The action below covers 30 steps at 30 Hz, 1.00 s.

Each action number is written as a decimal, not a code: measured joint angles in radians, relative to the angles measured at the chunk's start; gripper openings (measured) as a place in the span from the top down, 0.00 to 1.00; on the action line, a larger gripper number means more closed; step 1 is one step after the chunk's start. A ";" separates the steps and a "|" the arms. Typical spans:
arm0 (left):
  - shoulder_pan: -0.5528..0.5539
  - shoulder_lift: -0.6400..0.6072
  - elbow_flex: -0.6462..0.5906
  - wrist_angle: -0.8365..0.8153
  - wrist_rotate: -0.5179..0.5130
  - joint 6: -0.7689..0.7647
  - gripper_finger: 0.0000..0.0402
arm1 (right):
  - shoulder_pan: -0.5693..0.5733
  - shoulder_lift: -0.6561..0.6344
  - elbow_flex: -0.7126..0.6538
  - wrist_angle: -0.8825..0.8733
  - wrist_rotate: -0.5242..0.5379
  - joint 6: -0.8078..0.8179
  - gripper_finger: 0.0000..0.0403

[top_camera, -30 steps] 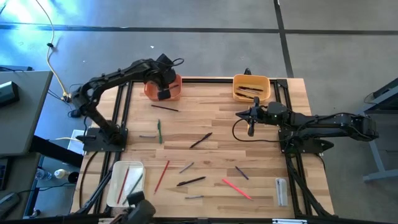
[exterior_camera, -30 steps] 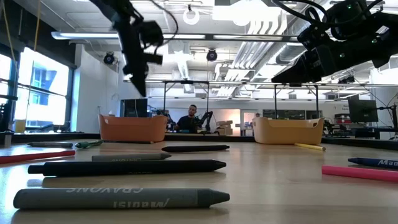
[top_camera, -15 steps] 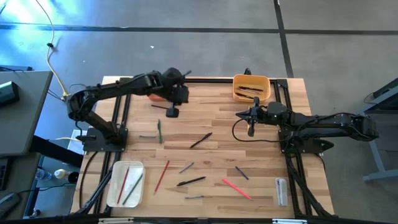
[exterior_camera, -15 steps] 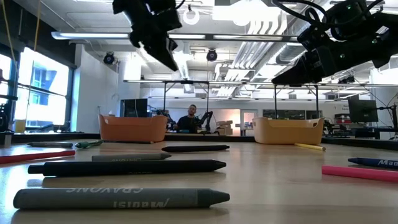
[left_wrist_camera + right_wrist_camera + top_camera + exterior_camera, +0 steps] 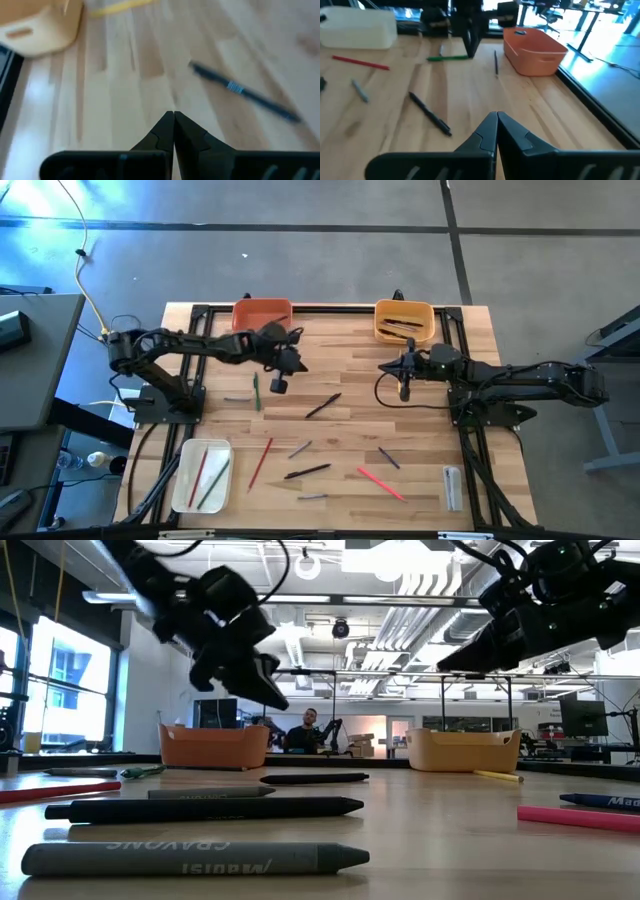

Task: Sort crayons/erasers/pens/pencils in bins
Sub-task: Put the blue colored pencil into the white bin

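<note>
— What had changed with the left tool (image 5: pixel 279 384)?

— It had left the orange bin (image 5: pixel 262 313) at the back edge of the worktop (image 5: pixel 350 390) and swung out over the boards, clenched with nothing in it. It hung near the green pencil (image 5: pixel 256 391) and not far from a black pen (image 5: pixel 322 406).

— So a drop-off was done?

— That was my reading: it looked free for another pick.

— And the right tool (image 5: pixel 403 391)?

— Clenched too, waiting in front of the yellow-orange bin (image 5: pixel 404 321), as a second before.

— What remained?

— Plenty. Pens, pencils and crayons lay scattered over the worktop, with two pencils in the white bin (image 5: pixel 201 475).
</note>
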 joint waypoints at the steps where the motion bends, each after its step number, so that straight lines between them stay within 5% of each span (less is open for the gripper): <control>1: 0.000 0.000 -0.041 0.085 0.026 -0.021 1.00 | 0.000 0.000 0.000 0.006 -0.010 0.008 1.00; 7: -0.036 0.000 -0.238 0.469 0.087 -0.149 1.00 | 0.038 0.000 0.000 0.037 -0.026 0.022 1.00; 13: -0.128 0.000 -0.319 0.534 0.053 -0.176 1.00 | 0.148 0.000 0.000 0.069 0.008 0.014 1.00; 25: -0.363 -0.155 -0.320 0.171 -0.319 -0.224 1.00 | 0.307 0.043 0.000 0.080 0.219 -0.031 1.00; 30: -0.346 -0.187 -0.223 -0.067 -0.466 -0.220 1.00 | 0.309 0.097 0.000 0.135 0.224 -0.032 1.00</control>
